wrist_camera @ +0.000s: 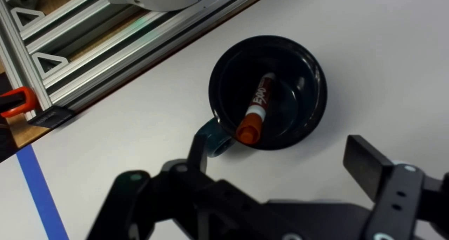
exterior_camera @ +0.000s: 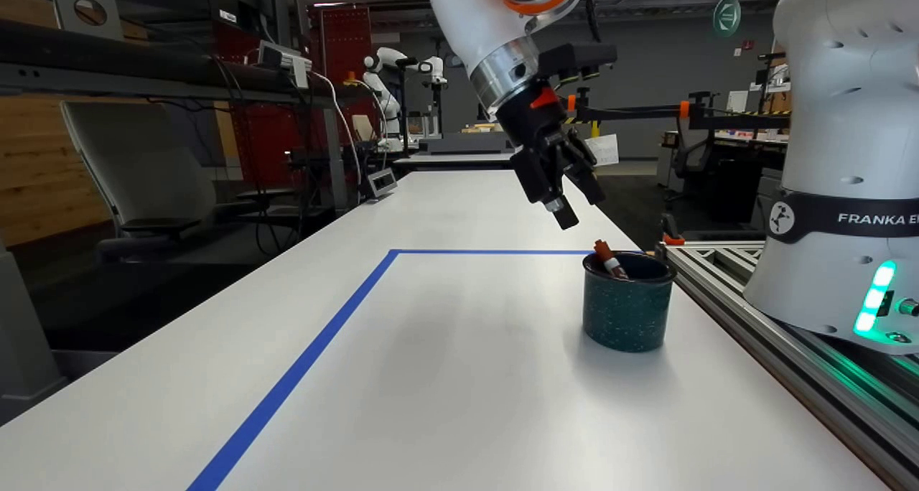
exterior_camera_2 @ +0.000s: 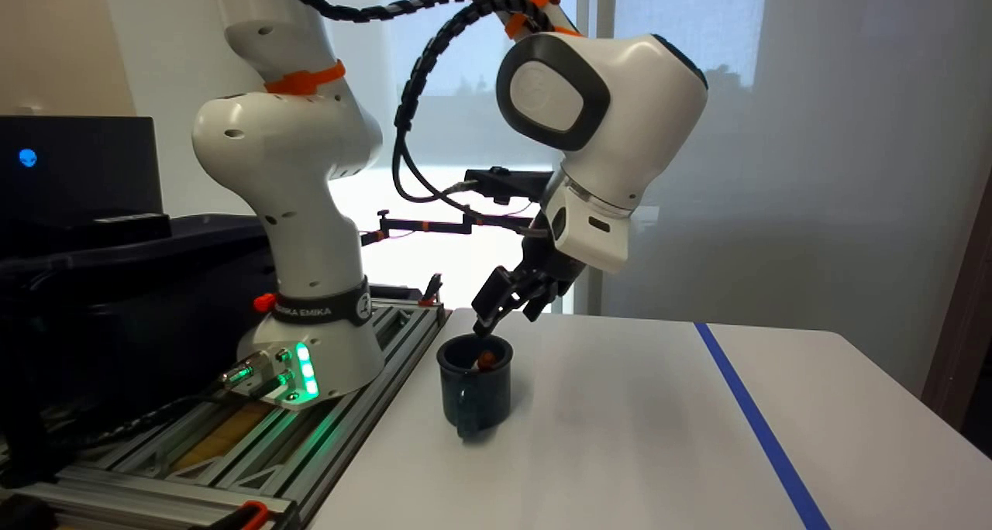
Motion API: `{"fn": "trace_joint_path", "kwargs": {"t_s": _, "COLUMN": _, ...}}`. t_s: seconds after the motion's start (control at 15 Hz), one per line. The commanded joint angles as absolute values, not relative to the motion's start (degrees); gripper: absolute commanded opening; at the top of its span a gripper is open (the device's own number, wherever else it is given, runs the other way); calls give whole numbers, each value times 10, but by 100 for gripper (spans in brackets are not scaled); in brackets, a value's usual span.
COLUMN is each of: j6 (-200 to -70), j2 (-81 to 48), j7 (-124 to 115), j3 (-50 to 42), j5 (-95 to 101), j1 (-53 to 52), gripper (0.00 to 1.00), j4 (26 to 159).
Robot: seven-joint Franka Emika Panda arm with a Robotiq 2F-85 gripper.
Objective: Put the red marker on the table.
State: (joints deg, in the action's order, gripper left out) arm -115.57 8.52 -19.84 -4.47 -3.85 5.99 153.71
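The red marker [exterior_camera: 609,259] stands tilted inside a dark teal cup [exterior_camera: 626,315], its cap end leaning on the rim. The cap also shows in an exterior view [exterior_camera_2: 486,360]. In the wrist view the marker [wrist_camera: 257,106] lies slantwise across the cup's inside, cap toward the gripper and the handle side. The cup stands upright on the white table [exterior_camera: 467,347]. My gripper [exterior_camera: 581,207] is open and tilted, above the cup and apart from it. In the wrist view the gripper [wrist_camera: 282,159] has widely parted fingers with nothing between them.
A blue tape line [exterior_camera: 301,365] marks a corner on the table. The robot base [exterior_camera: 826,283] and metal rails [wrist_camera: 105,64] run along the table edge close to the cup. The cup's handle [exterior_camera_2: 467,414] sticks out from its side. A red-handled clamp [wrist_camera: 26,101] sits on the rails.
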Motion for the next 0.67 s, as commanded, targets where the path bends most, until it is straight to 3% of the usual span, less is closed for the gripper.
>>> {"fn": "trace_joint_path", "kwargs": {"t_s": 0.0, "j6": -1169, "j2": 91, "j7": -176, "j3": -50, "j5": -51, "j1": 64, "gripper": 100, "j4": 1554}}
{"fn": "trace_joint_path", "kwargs": {"t_s": 0.33, "j6": -1187, "j2": 83, "j7": -172, "j3": -56, "j5": -48, "j1": 68, "gripper": 100, "j4": 1564}}
{"fn": "trace_joint_path", "kwargs": {"t_s": 0.4, "j6": -1192, "j2": 80, "j7": -171, "j3": -57, "j5": -50, "j1": 68, "gripper": 96, "j4": 1564}}
{"fn": "trace_joint_path", "kwargs": {"t_s": 0.47, "j6": -1196, "j2": 76, "j7": -171, "j3": -58, "j5": -50, "j1": 69, "gripper": 79, "j4": 1564}}
{"fn": "trace_joint_path", "kwargs": {"t_s": 0.6, "j6": -1203, "j2": 71, "j7": -170, "j3": -59, "j5": -50, "j1": 70, "gripper": 66, "j4": 1564}}
